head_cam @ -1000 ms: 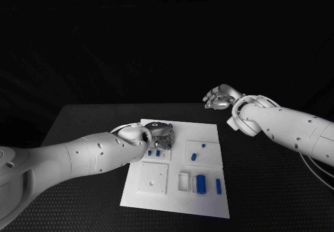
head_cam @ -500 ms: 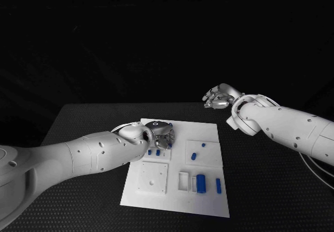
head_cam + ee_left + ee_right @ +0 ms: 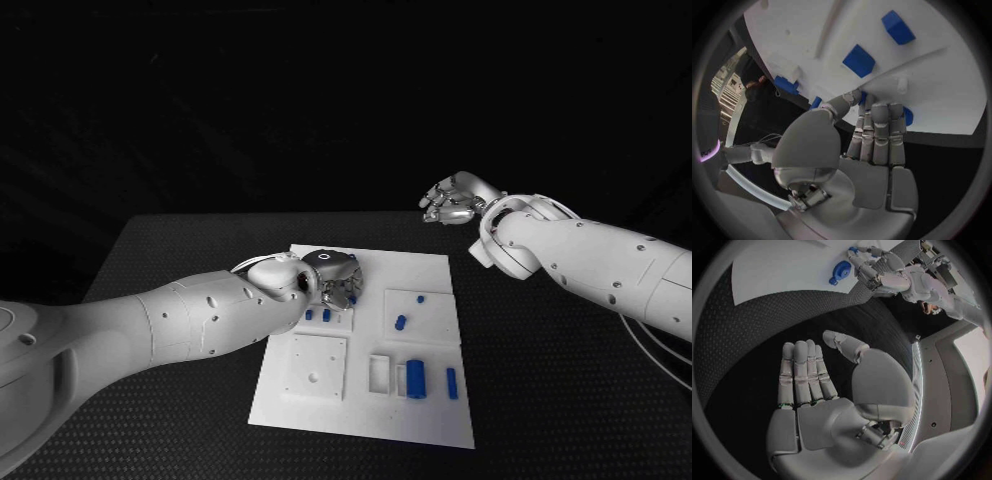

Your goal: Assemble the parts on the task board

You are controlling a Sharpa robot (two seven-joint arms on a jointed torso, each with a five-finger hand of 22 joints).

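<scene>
Right, left to right. Left hand (image 3: 335, 278) hovers low over the task board (image 3: 426, 272), at about 10 o'clock from board centre. Wrist view: fingers (image 3: 878, 131) straight and packed side by side, tips just by the board surface, thumb reaching toward a small blue piece partly hidden behind them. Whether anything is pinched, I cannot tell.

Board lies mid-desk (image 3: 173, 250), long axis running 12 to 6. On it:
- two small blue pegs (image 3: 317, 315) just below the left hand, side by side, seemingly standing on end
- a short blue piece (image 3: 401, 323) near centre, slightly tilted
- a tiny blue stud (image 3: 420, 298) at its 1 o'clock
- a wide blue block (image 3: 415, 378) at roughly 5 o'clock, long axis 12–6, sitting beside an open white slot
- a slim blue bar (image 3: 451, 384) just at its 3 o'clock, same 12–6 heading

Handling, my guess: small rigid plastic, light, smooth, so likely to slip or tip in a loose pinch. Take the block and bar across the short width, mid-length, keeping the long axis aligned with the slot. Pegs: pinch on the sides near the top.

Right hand (image 3: 459, 200) hangs well off the board at 1 o'clock, raised. Wrist view: flat, fingers (image 3: 804, 372) together, thumb out, holding nothing.
</scene>
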